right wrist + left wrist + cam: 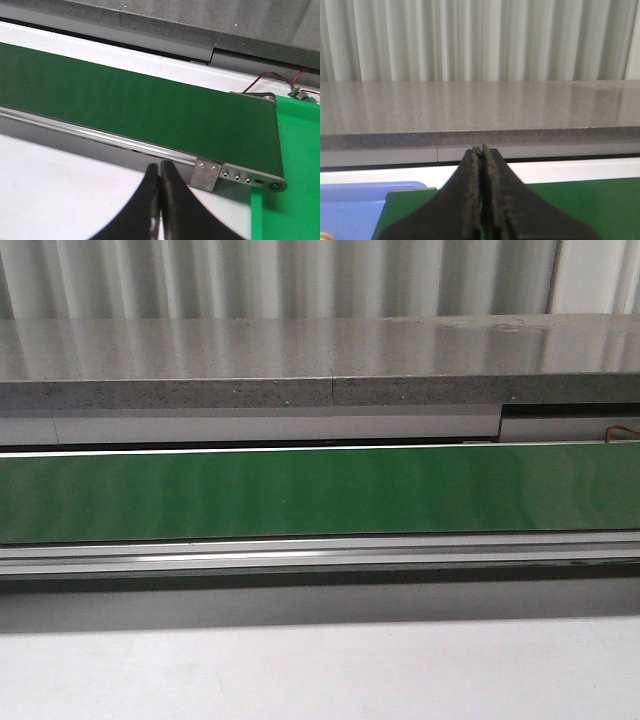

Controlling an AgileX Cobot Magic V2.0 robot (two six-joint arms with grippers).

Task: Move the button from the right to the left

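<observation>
A long green belt (320, 490) runs flat and smooth across the middle of the front view, matte with faint vertical bands of light on it. A brushed metal rail (320, 558) edges its near side, and the pale grey bench (320, 670) lies plain in the lower part of the frame. Behind the belt a speckled grey stone ledge (300, 365) spans the frame, glossy on top, with a ribbed white wall (280, 280) above it.

In the left wrist view, the left hand (482, 150) shows two dark, worn fingers pressed together with nothing between them. A light blue tray (350, 210) with a rounded corner sits at the lower left of that frame, beside the belt's end; a small yellowish bit at its bottom left edge is too cut off to identify.

In the right wrist view, the right hand (160, 167) is likewise pressed shut and holds nothing, hovering over the bench just short of the rail. The belt ends at a rounded roller with a small metal bracket (206, 175), and a bright green tray (295, 165) adjoins it at the right. Thin red wires (270, 77) curl at the upper right.

The button cannot be clearly seen in any view.
</observation>
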